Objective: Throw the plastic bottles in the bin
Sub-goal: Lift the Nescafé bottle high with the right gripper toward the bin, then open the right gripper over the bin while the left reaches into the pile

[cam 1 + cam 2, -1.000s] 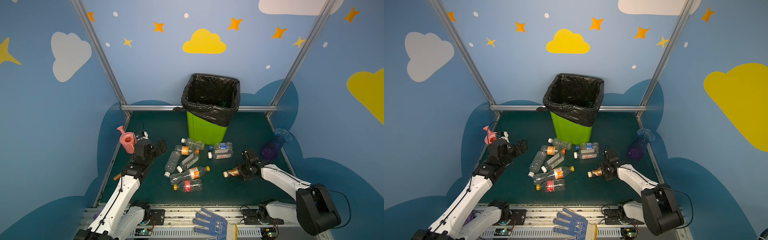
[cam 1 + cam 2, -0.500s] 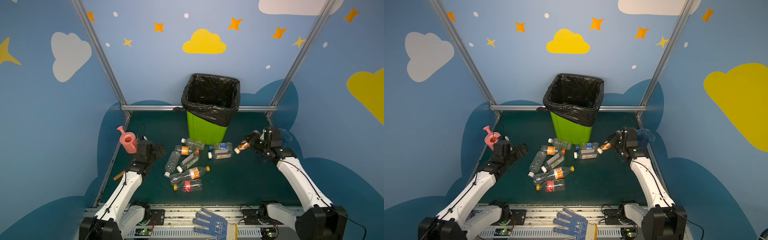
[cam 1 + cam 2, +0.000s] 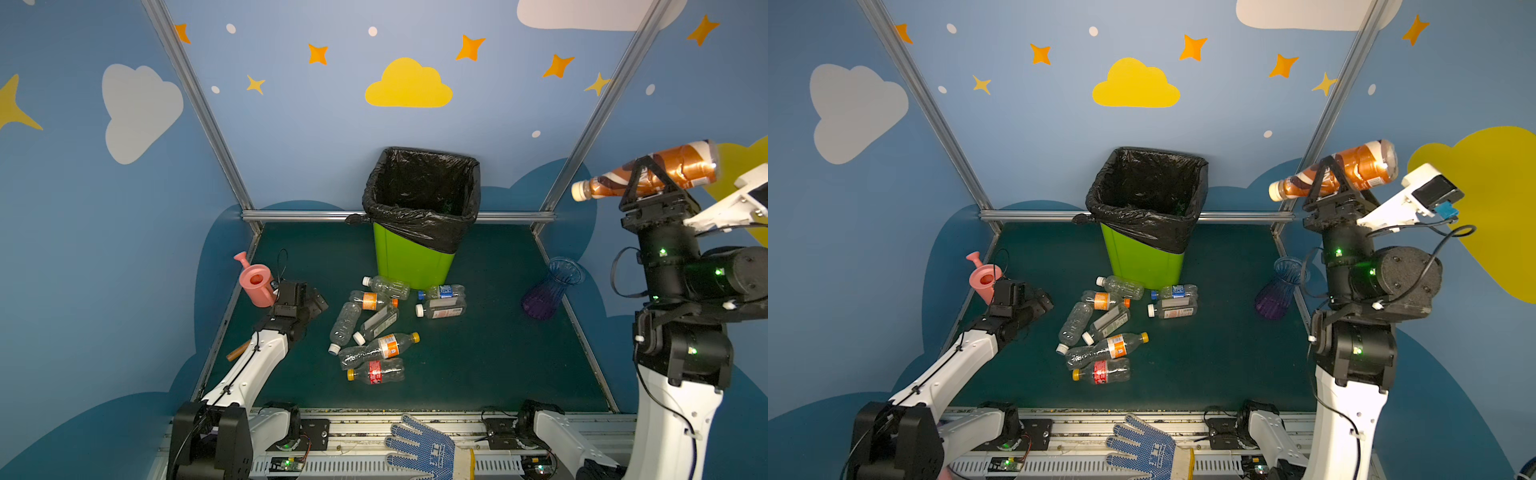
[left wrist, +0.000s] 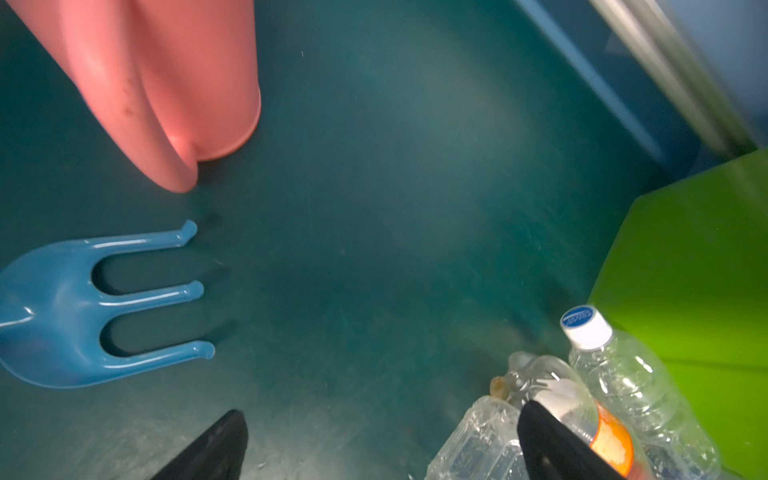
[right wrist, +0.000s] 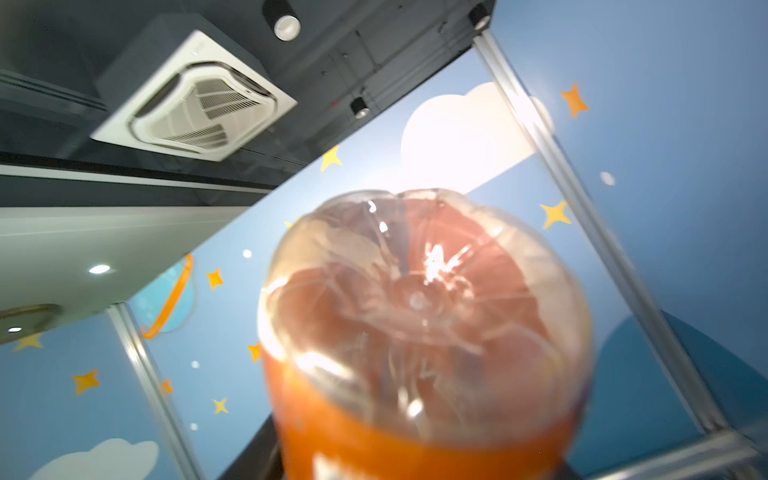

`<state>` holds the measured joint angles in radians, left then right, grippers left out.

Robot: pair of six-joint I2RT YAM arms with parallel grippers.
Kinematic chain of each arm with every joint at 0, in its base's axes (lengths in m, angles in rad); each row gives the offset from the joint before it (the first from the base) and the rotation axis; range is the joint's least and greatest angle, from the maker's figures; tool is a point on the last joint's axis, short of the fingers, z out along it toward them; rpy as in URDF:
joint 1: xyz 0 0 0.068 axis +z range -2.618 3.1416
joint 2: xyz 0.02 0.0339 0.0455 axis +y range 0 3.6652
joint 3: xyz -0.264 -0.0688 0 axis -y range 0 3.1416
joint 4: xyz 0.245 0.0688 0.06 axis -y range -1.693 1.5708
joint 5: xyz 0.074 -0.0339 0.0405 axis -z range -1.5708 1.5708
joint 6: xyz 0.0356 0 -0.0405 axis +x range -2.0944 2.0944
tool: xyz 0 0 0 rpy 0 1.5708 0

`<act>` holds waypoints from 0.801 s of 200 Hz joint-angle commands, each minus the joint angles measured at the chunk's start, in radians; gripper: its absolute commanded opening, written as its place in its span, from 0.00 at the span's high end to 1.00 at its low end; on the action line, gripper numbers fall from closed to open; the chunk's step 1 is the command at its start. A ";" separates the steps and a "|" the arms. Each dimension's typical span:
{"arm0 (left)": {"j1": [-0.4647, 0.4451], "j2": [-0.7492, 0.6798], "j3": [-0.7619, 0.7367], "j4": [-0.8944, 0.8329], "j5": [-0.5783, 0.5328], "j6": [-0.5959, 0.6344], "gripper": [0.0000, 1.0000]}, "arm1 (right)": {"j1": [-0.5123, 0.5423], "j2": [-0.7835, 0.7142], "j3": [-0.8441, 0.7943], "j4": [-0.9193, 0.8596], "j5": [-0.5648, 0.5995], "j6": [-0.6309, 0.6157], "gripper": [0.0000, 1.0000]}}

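Pink watering can [image 3: 255, 286], blue-purple vase [image 3: 549, 286], dotted glove [image 3: 420, 449]

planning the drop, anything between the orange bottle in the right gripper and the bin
Nothing visible. The right gripper holds the orange bottle high, right of the bin, with open air between them and the bin's mouth uncovered. The blue-purple vase stands on the table beneath, seemingly too low to matter.

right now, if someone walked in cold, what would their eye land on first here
The orange bottle stands out, clamped in the right end effector high on the right, cap pointing toward the middle. Next, the heap of clear bottles lying on the dark mat in front of the lime bin at the back. The left end effector hangs open, low beside the pink watering can.
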<state>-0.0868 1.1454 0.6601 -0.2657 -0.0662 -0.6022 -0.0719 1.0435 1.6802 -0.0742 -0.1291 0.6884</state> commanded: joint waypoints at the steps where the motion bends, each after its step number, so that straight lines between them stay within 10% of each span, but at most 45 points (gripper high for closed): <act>1: 0.003 0.014 0.045 -0.030 0.054 0.014 0.00 | 0.137 0.377 0.120 0.014 -0.240 0.037 0.45; 27: 0.003 0.024 0.056 -0.033 0.071 0.002 0.00 | 0.306 0.859 0.838 -0.630 -0.368 -0.205 0.27; 47: 0.003 -0.007 0.063 -0.076 0.070 0.028 0.00 | 0.312 0.903 1.042 -0.676 -0.306 -0.206 0.08; 85: 0.004 -0.108 0.005 -0.025 0.066 0.042 0.00 | 0.305 0.523 0.533 -0.226 -0.166 -0.172 0.02; 160: -0.019 -0.242 -0.026 -0.086 0.082 0.081 0.00 | 0.187 0.279 0.095 -0.079 -0.240 -0.064 0.02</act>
<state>-0.0925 0.9489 0.6628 -0.3077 0.0086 -0.5457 0.1566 1.2682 1.9327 -0.1909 -0.3370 0.5621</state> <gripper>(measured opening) 0.998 0.980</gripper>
